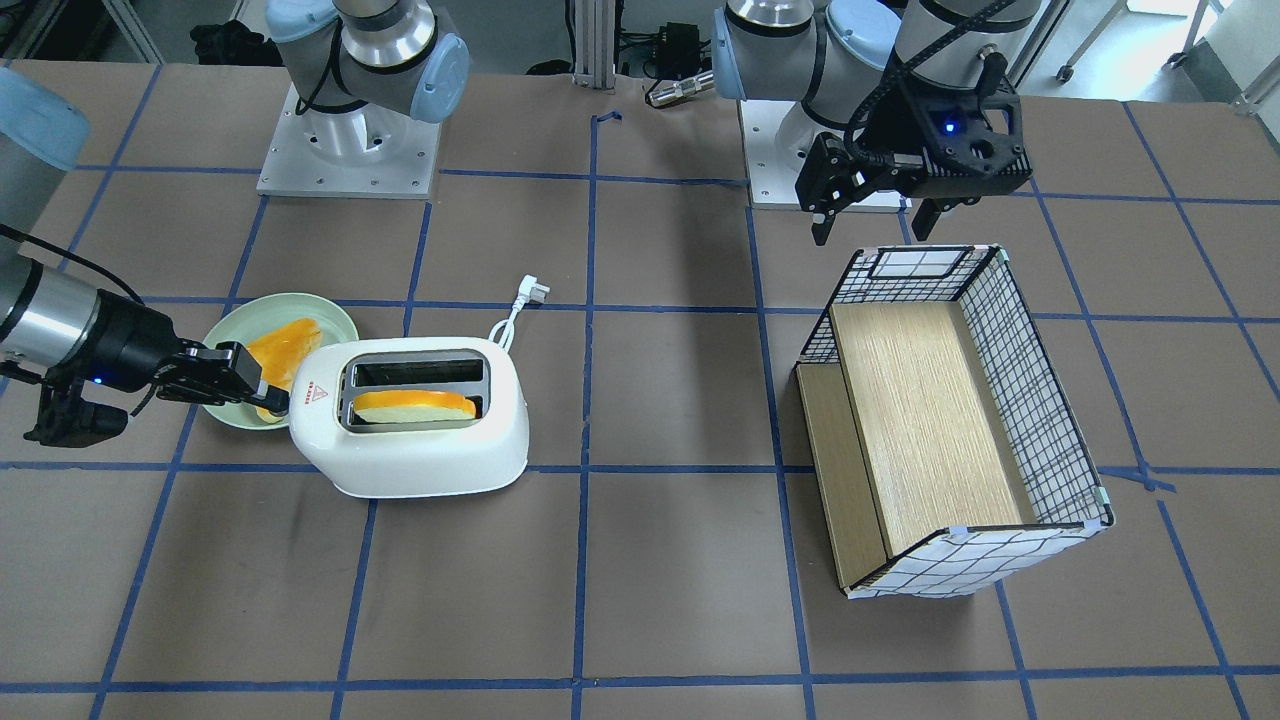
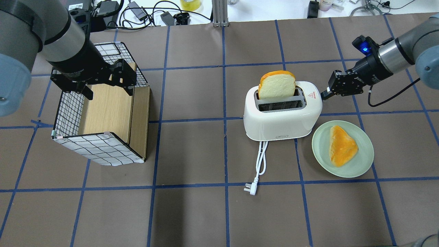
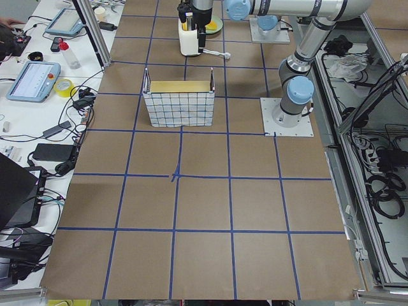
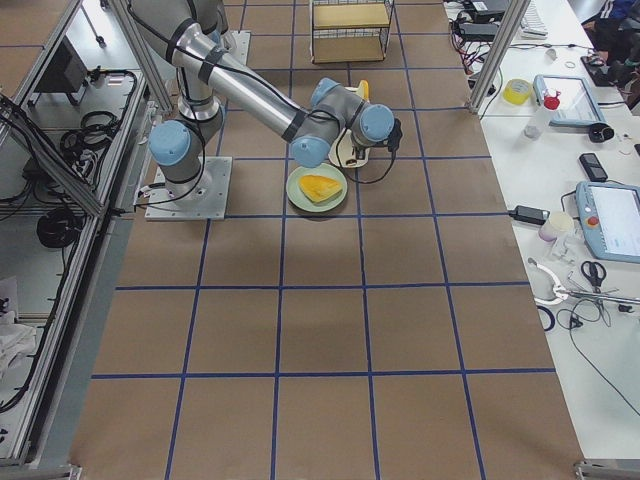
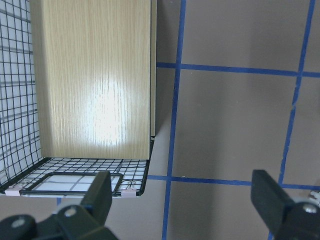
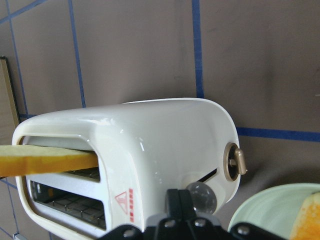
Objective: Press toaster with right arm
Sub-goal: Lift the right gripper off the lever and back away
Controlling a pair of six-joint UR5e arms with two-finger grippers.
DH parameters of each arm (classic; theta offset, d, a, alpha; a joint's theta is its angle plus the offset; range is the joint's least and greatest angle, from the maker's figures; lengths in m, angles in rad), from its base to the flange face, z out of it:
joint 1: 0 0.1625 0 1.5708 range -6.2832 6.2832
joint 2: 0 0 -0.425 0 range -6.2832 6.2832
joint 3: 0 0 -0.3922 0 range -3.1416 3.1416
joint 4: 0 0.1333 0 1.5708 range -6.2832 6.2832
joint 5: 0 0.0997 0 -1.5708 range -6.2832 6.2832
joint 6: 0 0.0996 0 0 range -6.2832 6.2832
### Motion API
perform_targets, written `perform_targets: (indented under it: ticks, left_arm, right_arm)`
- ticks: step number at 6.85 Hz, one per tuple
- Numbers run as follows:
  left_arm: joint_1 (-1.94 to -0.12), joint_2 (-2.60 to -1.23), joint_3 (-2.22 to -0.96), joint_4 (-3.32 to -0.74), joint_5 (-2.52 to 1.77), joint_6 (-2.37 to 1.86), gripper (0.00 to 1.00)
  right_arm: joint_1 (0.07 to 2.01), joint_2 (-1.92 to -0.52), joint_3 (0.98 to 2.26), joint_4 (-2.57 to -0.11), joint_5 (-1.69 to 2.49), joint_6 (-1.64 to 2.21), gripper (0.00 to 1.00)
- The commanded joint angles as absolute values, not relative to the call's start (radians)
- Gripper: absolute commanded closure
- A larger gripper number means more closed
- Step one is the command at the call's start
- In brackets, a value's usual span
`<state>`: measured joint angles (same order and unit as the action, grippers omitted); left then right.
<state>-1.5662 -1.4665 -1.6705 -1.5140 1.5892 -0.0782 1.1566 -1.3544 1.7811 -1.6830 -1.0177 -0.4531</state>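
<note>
The white two-slot toaster (image 2: 281,120) stands right of the table's middle in the top view, and is also seen in the front view (image 1: 420,440) and the right wrist view (image 6: 165,140). A bread slice (image 2: 277,85) stands high out of its far slot. My right gripper (image 2: 324,96) is shut and empty, its tips at the toaster's end by the red triangle. In the right wrist view the right gripper (image 6: 179,200) sits beside the clear lever knob (image 6: 201,196); I cannot tell if it touches. My left gripper (image 5: 182,200) is open and empty above the grid-patterned box (image 2: 103,151).
A pale green plate (image 2: 319,151) with an orange-crusted bread piece (image 2: 341,145) lies just right of the toaster, below my right gripper. The toaster's white cord and plug (image 2: 252,188) trail toward the robot. The box has wooden shelves (image 5: 95,75).
</note>
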Motion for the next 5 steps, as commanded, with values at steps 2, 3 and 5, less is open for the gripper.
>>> perform_targets:
  ticks: [2, 3, 5]
  left_arm:
    - [-1.566, -1.466, -1.671, -1.514, 1.589, -0.078, 0.00]
    - [-1.566, -1.466, -1.671, -1.514, 1.589, -0.078, 0.00]
    - [-1.566, -1.466, -1.671, -1.514, 1.589, -0.078, 0.00]
  right_arm:
    - [1.160, -1.425, 1.636, -1.508, -1.101, -0.445, 1.00]
    - [1.167, -1.460, 1.581, -1.449, -1.147, -0.413, 1.00]
    - [1.215, -1.523, 1.490, -1.385, -1.277, -0.321, 1.00]
